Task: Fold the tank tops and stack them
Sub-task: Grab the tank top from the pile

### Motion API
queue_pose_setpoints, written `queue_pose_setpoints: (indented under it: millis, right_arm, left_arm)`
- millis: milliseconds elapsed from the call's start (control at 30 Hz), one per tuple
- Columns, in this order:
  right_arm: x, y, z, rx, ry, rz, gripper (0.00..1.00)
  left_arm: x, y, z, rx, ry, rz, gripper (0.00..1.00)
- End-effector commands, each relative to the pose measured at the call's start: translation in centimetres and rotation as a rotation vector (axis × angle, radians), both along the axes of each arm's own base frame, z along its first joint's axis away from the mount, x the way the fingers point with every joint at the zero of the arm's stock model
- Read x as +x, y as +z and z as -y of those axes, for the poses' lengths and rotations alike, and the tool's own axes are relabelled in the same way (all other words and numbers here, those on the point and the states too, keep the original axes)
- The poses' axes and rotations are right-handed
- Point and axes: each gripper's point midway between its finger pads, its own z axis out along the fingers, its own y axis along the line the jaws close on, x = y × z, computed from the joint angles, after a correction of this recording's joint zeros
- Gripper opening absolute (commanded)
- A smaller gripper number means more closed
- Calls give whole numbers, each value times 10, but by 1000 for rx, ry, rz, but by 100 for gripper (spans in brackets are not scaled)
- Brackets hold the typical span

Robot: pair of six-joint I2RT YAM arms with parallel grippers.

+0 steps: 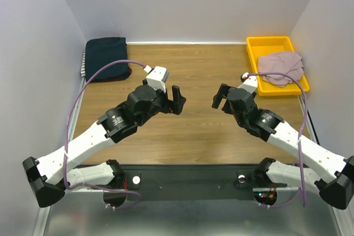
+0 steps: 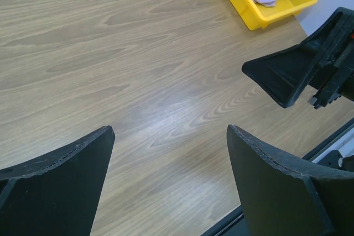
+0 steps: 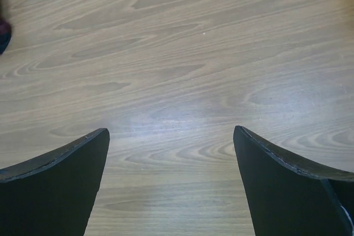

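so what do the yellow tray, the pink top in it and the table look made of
The yellow tray looks like moulded plastic: smooth, glossy walls, uniform colour. The pink top in it seems soft cloth, matte and crumpled. The table shows wood grain; its even sheen suggests laminate or veneer, uncertain.

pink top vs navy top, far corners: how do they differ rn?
The pale dusty-pink cloth tank top lies crumpled; the dark navy cloth tank top is folded flat. Pink sits in the yellow plastic tray, far right; navy tops a stack on the wooden table, far left. Shared: soft cloth, neither gripped.
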Motion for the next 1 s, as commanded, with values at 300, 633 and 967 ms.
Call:
queue_pose_setpoints:
  millis: [300,633,967]
  right_arm:
    - [66,47,18,-93,-32,32,100]
    - [226,22,227,47,-456,-89,100]
    - [277,-86,318,77,-668,-238,85]
  left_arm:
    - [2,22,17,-45,-61,47,95]
    - [-5,24,3,-36,-54,60,96]
    - [-6,30,-8,-42,-29,74,98]
